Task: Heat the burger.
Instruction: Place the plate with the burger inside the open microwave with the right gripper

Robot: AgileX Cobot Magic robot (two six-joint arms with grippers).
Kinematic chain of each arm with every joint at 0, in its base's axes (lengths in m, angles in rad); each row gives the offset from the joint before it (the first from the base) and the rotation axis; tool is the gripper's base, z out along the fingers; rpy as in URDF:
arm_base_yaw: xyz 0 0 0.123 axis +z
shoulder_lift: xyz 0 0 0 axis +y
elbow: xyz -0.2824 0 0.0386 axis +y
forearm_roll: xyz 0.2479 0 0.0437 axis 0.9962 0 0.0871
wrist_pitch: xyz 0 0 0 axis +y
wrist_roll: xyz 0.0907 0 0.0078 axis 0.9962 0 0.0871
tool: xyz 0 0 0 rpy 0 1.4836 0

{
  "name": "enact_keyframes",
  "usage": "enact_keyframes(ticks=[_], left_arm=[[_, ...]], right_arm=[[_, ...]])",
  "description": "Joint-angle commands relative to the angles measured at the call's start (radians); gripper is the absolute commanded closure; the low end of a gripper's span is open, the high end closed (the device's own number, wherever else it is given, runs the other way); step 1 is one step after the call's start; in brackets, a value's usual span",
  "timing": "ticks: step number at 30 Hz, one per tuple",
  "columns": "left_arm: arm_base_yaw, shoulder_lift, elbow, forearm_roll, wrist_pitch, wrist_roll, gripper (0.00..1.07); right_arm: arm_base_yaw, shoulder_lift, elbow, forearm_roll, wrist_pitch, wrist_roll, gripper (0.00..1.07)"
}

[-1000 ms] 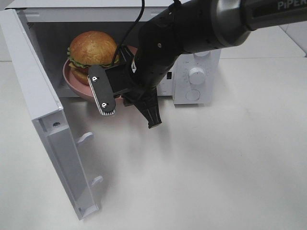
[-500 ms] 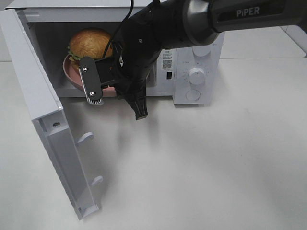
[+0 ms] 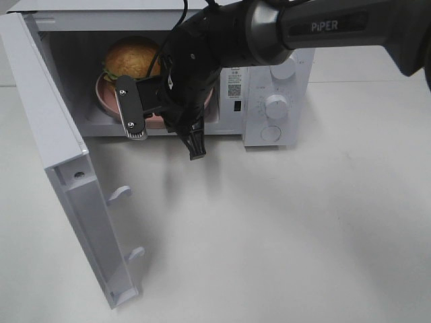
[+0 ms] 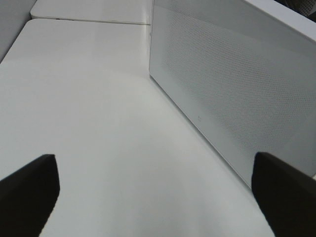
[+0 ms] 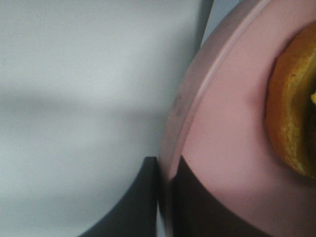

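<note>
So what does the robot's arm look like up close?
The right arm is chunky and shiny black, with a grey band and white PiPER lettering. A thin black cable runs to it. One flat black piece has two silver screws and a ribbed tip. The left gripper shows two dark, blunt fingertips.

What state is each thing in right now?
microwave: door wide open.
burger: whole, on the plate, inside the microwave.
plate: inside the microwave, rim pinched.
right fingers: shut on the plate rim.
left fingers: open, empty.
</note>
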Motion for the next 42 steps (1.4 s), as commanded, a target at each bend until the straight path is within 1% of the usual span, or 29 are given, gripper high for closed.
enact_keyframes(ticks=[1,10,18,25,27,28,30,31,32,33,34,35,36,37,42], left_arm=[[0.0,-0.016,-0.001,-0.003,-0.008,0.001,0.09],[0.0,-0.016,-0.001,-0.003,-0.008,0.001,0.09],[0.0,-0.016,-0.001,-0.003,-0.008,0.001,0.09],[0.0,-0.016,-0.001,-0.003,-0.008,0.001,0.09],[0.0,-0.016,-0.001,-0.003,-0.008,0.001,0.09],[0.0,-0.016,-0.001,-0.003,-0.008,0.001,0.09],[0.0,-0.016,-0.001,-0.003,-0.008,0.001,0.09],[0.0,-0.016,-0.001,-0.003,-0.008,0.001,0.09],[0.0,-0.016,-0.001,-0.003,-0.008,0.001,0.09],[0.0,-0.016,-0.001,-0.003,-0.008,0.001,0.09],[0.0,-0.016,-0.001,-0.003,-0.008,0.001,0.09],[0.0,-0.016,-0.001,-0.003,-0.008,0.001,0.09],[0.0,-0.016,-0.001,-0.003,-0.008,0.001,0.09],[0.0,-0.016,-0.001,-0.003,-0.008,0.001,0.09],[0.0,-0.016,-0.001,-0.003,-0.008,0.001,0.09]], right_arm=[[-0.001,0.005,-0.051,-0.035,-0.049,0.014,1.07],[-0.013,0.076,-0.164,-0.056,-0.021,0.041,1.07],[-0.023,0.1,-0.192,-0.06,-0.037,0.039,1.07],[-0.024,0.109,-0.192,-0.064,-0.064,0.037,1.02],[-0.024,0.109,-0.192,-0.063,-0.078,0.037,0.97],[-0.024,0.109,-0.192,-0.063,-0.078,0.037,0.97],[-0.024,0.109,-0.192,-0.06,-0.078,0.037,0.9],[-0.024,0.109,-0.192,-0.06,-0.078,0.037,0.9],[-0.024,0.109,-0.192,-0.06,-0.077,0.038,0.84],[-0.024,0.109,-0.192,-0.06,-0.077,0.038,0.84],[-0.024,0.109,-0.192,-0.06,-0.076,0.044,0.77],[-0.024,0.109,-0.192,-0.06,-0.073,0.047,0.75],[-0.024,0.109,-0.192,-0.06,-0.073,0.047,0.75],[-0.024,0.109,-0.192,-0.057,-0.061,0.048,0.7],[-0.023,0.109,-0.191,-0.052,-0.02,0.049,0.68]])
